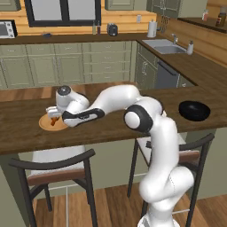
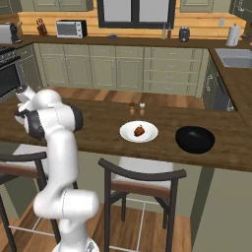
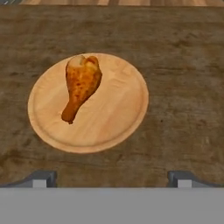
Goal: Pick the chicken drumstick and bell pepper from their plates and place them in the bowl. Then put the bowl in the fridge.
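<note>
Nearest us, our gripper [image 3: 111,178] hangs with fingers spread wide above the wooden plate [image 3: 118,122], the chicken drumstick [image 3: 81,85] lying left of center on it. We risk closing beside it (the meat sits off our centerline). The arm reaches low and left.

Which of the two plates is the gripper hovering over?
The wooden plate with the drumstick; the white plate holds the pepper.

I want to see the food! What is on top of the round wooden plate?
A glossy orange-brown chicken drumstick lies on the round tan wooden plate, towards one side. The plate's surface under the drumstick is covered, so hidden.
</note>
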Controlling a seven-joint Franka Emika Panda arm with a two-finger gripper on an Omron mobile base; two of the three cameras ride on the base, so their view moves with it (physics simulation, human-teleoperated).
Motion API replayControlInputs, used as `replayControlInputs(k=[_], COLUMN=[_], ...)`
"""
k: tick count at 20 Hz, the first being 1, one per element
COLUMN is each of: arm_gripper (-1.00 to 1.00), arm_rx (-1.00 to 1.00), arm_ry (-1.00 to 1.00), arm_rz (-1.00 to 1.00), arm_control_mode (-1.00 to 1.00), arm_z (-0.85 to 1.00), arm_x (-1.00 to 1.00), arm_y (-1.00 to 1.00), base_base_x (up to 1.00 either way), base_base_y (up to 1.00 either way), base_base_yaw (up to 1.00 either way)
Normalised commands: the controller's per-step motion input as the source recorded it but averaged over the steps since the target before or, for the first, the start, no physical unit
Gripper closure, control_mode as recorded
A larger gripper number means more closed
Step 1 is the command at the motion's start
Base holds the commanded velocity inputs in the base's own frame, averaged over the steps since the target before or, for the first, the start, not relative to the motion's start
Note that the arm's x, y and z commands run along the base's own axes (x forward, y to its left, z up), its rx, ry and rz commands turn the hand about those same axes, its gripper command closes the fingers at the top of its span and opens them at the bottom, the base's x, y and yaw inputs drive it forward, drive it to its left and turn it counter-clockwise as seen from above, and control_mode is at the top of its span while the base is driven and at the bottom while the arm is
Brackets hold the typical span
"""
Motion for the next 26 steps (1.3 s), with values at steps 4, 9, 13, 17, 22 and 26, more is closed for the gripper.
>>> replayControlInputs(k=[4,9,13,17,22,26], arm_gripper=[-1.00,-1.00,-1.00,-1.00,-1.00,-1.00], arm_rx=[0.00,0.00,0.00,0.00,0.00,0.00], arm_ry=[0.11,0.11,0.12,0.09,0.06,0.05], arm_rz=[0.00,0.00,0.00,0.00,0.00,0.00], arm_control_mode=[-1.00,-1.00,-1.00,-1.00,-1.00,-1.00], arm_z=[-0.18,-0.22,-0.20,-0.29,-0.40,-0.22], arm_x=[0.74,0.46,0.18,0.08,0.15,0.25], arm_y=[0.16,0.34,0.44,0.20,0.03,0.00], base_base_x=[0.00,0.00,0.00,0.00,0.00,0.00], base_base_y=[0.00,0.00,0.00,0.00,0.00,0.00], base_base_yaw=[0.00,0.00,0.00,0.00,0.00,0.00])
